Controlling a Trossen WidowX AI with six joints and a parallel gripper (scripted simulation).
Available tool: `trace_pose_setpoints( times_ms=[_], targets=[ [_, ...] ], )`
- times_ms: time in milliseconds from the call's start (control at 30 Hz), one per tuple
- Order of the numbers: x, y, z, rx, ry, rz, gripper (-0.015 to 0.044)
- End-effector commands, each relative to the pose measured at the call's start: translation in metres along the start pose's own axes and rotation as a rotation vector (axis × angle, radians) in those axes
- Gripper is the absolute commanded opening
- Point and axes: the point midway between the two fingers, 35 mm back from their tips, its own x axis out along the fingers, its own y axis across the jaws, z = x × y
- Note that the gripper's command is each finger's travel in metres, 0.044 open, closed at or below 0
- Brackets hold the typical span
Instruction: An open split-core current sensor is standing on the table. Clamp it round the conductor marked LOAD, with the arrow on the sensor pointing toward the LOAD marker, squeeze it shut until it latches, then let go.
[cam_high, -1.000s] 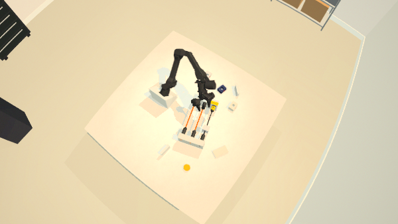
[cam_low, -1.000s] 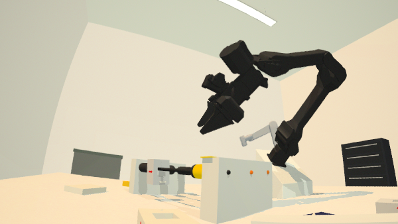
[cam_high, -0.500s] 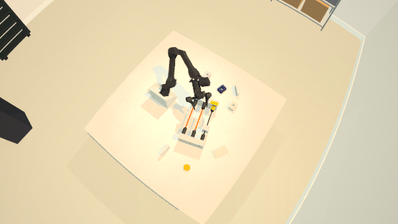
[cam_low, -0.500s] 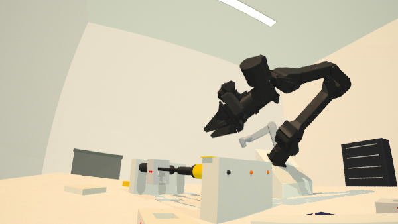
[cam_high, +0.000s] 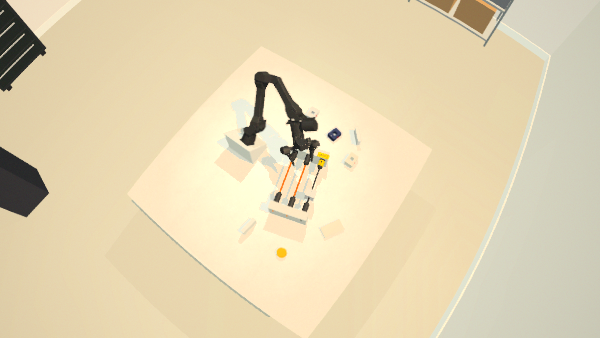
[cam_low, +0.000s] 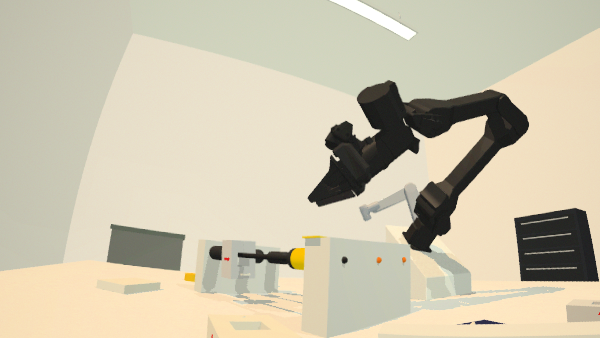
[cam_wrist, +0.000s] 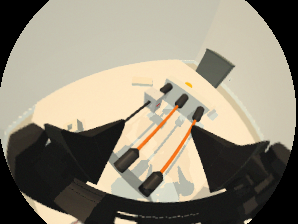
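Observation:
The pale current sensor sits around the black LOAD conductor, near the end block away from the yellow LOAD marker. Its small red arrow appears to point along the conductor toward the marker end. Whether its jaw is fully latched cannot be told. My gripper is open and empty, high above the conductors and clear of the sensor. In the exterior view its fingers overlap.
Two orange conductors run beside the black one, between two pale end blocks. A dark blue block, a beige block, a flat pad and an orange disc lie around them.

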Motion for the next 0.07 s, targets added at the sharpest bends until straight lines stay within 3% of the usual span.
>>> trace_pose_setpoints(
  times_ms=[0, 33],
  targets=[
    [0.0064, 0.0092, 0.0105, -0.228, 0.076, -0.015, 0.0440],
    [0.0017, 0.0015, 0.0015, -0.054, 0.019, -0.007, 0.0440]
  ],
)
